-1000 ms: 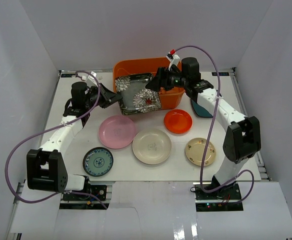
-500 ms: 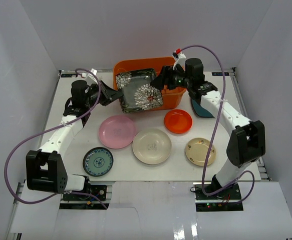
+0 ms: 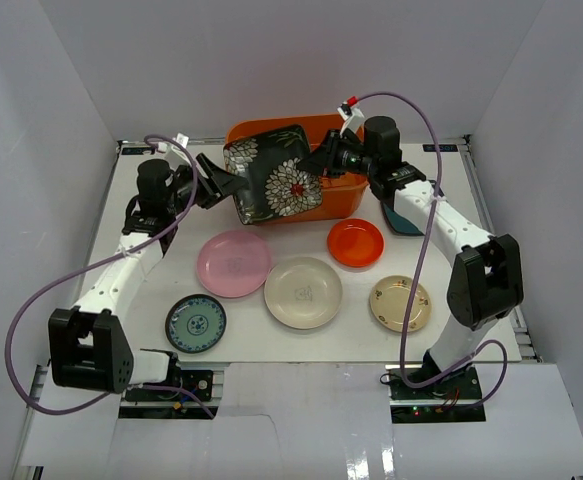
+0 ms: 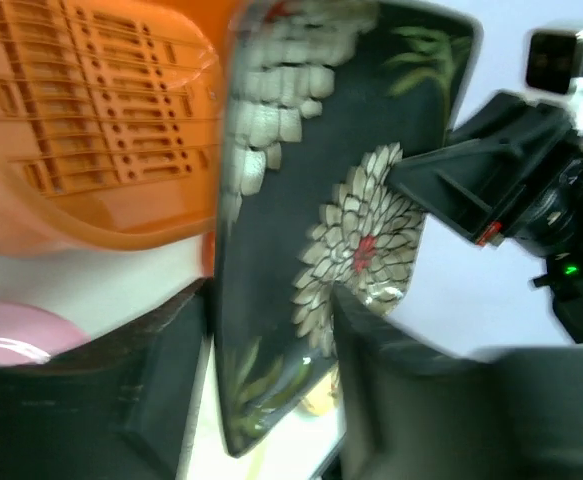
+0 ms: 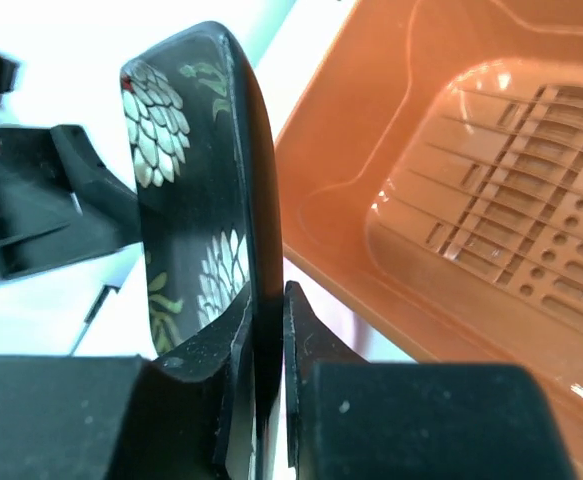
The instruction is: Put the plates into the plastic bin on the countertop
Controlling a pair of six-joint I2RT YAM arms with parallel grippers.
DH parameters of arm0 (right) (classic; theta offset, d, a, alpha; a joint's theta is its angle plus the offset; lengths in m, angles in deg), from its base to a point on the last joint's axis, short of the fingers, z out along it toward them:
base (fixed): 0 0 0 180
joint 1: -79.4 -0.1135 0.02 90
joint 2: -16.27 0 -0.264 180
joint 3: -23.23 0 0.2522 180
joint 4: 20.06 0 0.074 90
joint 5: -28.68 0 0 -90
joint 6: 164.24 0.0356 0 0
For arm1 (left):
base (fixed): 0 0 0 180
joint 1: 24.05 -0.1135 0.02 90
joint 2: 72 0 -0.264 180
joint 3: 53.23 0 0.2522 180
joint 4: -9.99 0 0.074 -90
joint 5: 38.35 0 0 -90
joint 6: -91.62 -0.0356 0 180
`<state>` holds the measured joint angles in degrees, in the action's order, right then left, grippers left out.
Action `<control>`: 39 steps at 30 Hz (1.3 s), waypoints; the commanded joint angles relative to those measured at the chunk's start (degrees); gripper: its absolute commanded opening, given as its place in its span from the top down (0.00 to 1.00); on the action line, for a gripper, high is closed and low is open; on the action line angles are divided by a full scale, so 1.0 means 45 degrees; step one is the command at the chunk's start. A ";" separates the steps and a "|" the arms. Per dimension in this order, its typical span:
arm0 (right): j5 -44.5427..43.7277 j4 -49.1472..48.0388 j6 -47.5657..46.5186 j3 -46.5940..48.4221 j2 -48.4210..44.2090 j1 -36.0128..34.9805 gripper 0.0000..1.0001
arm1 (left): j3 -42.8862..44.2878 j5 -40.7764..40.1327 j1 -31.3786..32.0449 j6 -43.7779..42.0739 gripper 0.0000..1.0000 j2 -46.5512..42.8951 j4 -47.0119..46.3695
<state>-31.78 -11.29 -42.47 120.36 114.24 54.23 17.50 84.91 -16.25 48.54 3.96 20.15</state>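
Since before — dark floral plate (image 3: 274,178) lifted, tilted steeper, higher over orange bin (image 3: 343,198).

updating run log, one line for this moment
left gripper: letting go of floral plate | right gripper: shut on floral plate | plate: tilted at bin rim

The right arm (image 3: 449,222) hides most of the dark teal plate (image 3: 402,220).

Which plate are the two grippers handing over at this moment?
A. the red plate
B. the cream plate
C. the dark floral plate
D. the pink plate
C: the dark floral plate is off the table and tilted, with the left gripper letting go of one edge and the right gripper pinching the opposite edge.
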 commanded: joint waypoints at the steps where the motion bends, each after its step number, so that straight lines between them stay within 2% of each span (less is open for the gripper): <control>1: -0.1153 -0.0999 0.0419 0.1080 0.0219 0.0104 0.92 | 0.0134 0.0191 0.0202 -0.0403 0.33 -0.1957 -0.0338; 5: -0.2167 -0.0845 0.0616 0.2563 0.1212 0.0338 0.92 | -0.0276 -0.0494 0.0202 -0.1712 0.16 -0.2912 0.1243; 6: -0.2247 -0.0766 0.0674 0.2856 0.1468 0.0552 0.92 | -0.0587 -0.0496 0.0202 -0.1869 0.14 -0.3071 0.1616; 10: -0.1760 -0.0921 0.1436 0.3542 0.2387 0.1178 0.92 | -0.1504 -0.0671 0.0785 -0.2397 0.14 -0.3541 0.2243; 16: -0.2521 0.0776 0.0169 0.5202 0.4124 0.1277 0.92 | -0.2620 -0.0964 0.1510 -0.2828 0.16 -0.3697 0.3082; 21: -0.2600 0.1089 -0.0320 0.6193 0.5589 0.1277 0.92 | -0.3402 -0.1101 0.1647 -0.3101 0.17 -0.3697 0.3220; 22: -0.2503 0.2038 -0.0438 0.6586 0.5920 0.1257 0.92 | -0.3441 -0.1159 0.1705 -0.3140 0.17 -0.3697 0.3240; 26: -0.2775 0.2945 -0.1004 0.7274 0.6861 0.1277 0.90 | -0.3519 -0.1491 0.1842 -0.3433 0.17 -0.3717 0.3338; 28: -0.3027 0.2926 -0.1161 0.6982 0.6822 0.1276 0.80 | -0.3539 -0.1550 0.1901 -0.3492 0.17 -0.3581 0.3338; 29: -0.3184 0.3062 -0.1219 0.6961 0.6783 0.1238 0.60 | -0.3539 -0.1531 0.1921 -0.3512 0.17 -0.3541 0.3357; 31: -0.3748 0.3180 -0.1473 0.6864 0.6608 0.1179 0.36 | -0.3539 -0.1511 0.1960 -0.3551 0.17 -0.3444 0.3338; 32: -0.3887 0.3219 -0.1551 0.6844 0.6510 0.1121 0.21 | -0.3539 -0.1492 0.1941 -0.3570 0.17 -0.3405 0.3338; 34: -0.4200 0.3239 -0.1727 0.6883 0.6199 0.1062 0.06 | -0.3539 -0.1492 0.1960 -0.3629 0.17 -0.3462 0.3338; 36: -0.4124 0.2831 -0.1825 0.6786 0.5925 0.1081 0.02 | -0.3539 -0.1492 0.1979 -0.3668 0.17 -0.3560 0.3338; 39: -0.4240 0.2692 -0.1923 0.6765 0.5456 0.1081 0.08 | -0.3481 -0.1628 0.2096 -0.3901 0.16 -0.3833 0.3513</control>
<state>-49.86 5.63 -49.44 148.65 146.37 59.28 1.50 78.46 -7.58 32.78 -11.34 35.54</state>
